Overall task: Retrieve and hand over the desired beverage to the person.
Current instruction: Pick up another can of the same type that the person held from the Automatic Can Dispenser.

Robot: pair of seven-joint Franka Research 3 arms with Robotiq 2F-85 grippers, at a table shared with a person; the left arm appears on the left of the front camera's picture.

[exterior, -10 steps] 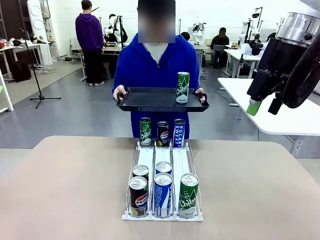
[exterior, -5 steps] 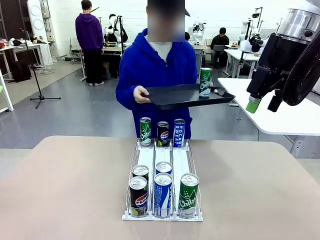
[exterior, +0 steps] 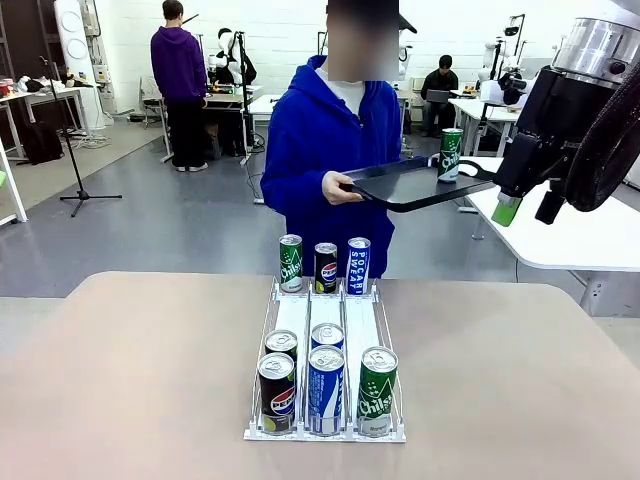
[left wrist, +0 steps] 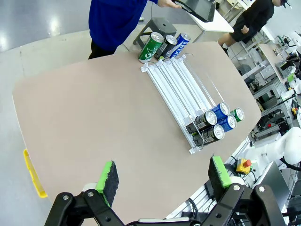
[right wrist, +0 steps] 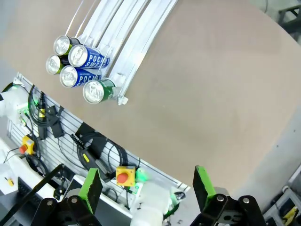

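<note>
The person [exterior: 325,160] in a blue hooded sweatshirt stands past the table's far edge, turned to the right. One hand holds a black tray [exterior: 405,188] that carries a green beverage can [exterior: 451,154]. On the table a white rack [exterior: 326,320] holds several cans: three at its far end [exterior: 326,267] and several at the near end [exterior: 326,388], among them a green can [exterior: 377,390]. My right gripper [exterior: 527,212] hangs open high at the right, holding nothing. The left gripper [left wrist: 163,174] is open above the table, well apart from the rack [left wrist: 181,82].
The right wrist view looks down on the rack's near-end cans [right wrist: 89,55] and the table's front edge, with my right gripper [right wrist: 146,183] above the floor equipment. A white table [exterior: 560,235] stands behind at the right. Bare tabletop [exterior: 130,370] lies on both sides of the rack.
The person has turned and swung the tray with the green can from straight ahead over to the right. Neither arm has moved, and the cans in the rack are unchanged.
</note>
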